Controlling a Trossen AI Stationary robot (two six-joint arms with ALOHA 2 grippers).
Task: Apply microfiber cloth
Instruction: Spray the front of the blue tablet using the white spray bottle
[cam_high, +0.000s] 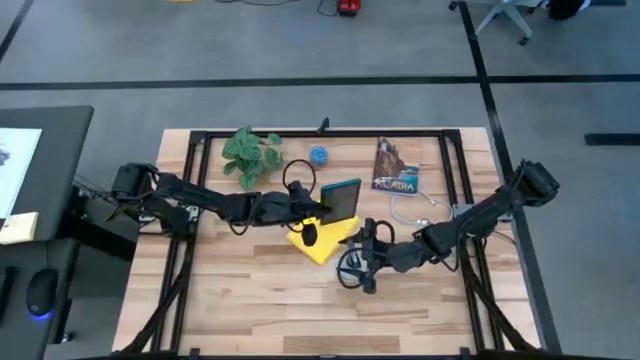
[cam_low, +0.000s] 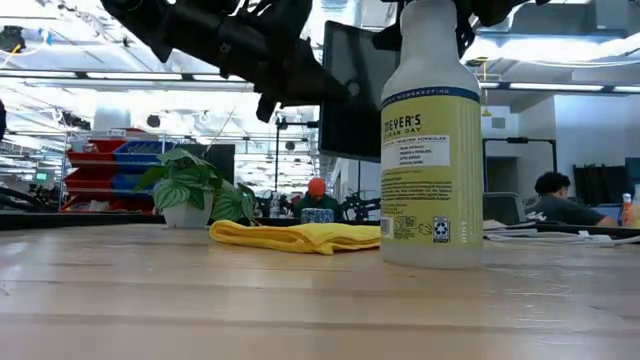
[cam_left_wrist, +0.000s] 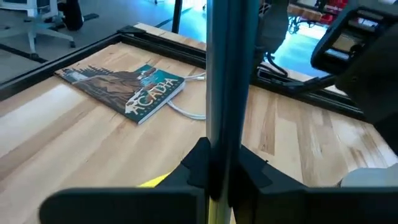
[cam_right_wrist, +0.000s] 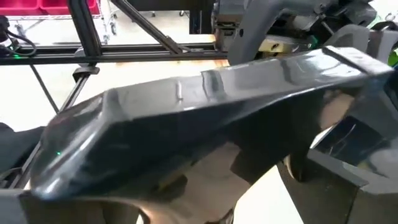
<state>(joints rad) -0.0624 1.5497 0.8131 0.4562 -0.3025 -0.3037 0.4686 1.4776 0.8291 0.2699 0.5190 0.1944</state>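
A light wooden table (cam_high: 250, 300) framed in black rails fills the overhead view, with both dark arms reaching in toward its middle. The left arm stretches from the left edge, and the left gripper (cam_high: 318, 208) grips the near edge of a teal-cased tablet (cam_high: 343, 197), its fingers (cam_left_wrist: 198, 163) clenched on the slab, which the left wrist view shows edge-on and lifted off the wood. The right arm angles in from the right edge, and the right gripper (cam_high: 362, 257) hangs over the clear spray bottle (cam_low: 431, 140), which stands upright near the table's front; whether its fingers are closed on the bottle or released cannot be told. The microfiber cloth (cam_high: 322, 241), bright yellow and rumpled, lies flat on the table just in front of the tablet and to the left of the bottle, between the two grippers. Toward the far edge sit a book titled Acadia (cam_high: 396, 166) on the right, with a white cable (cam_high: 412, 208) beside it, a leafy green plant (cam_high: 251, 155) on the left and a small blue object (cam_high: 318, 155) between them. In the low view a seated person (cam_low: 556, 198) shows in the room beyond.
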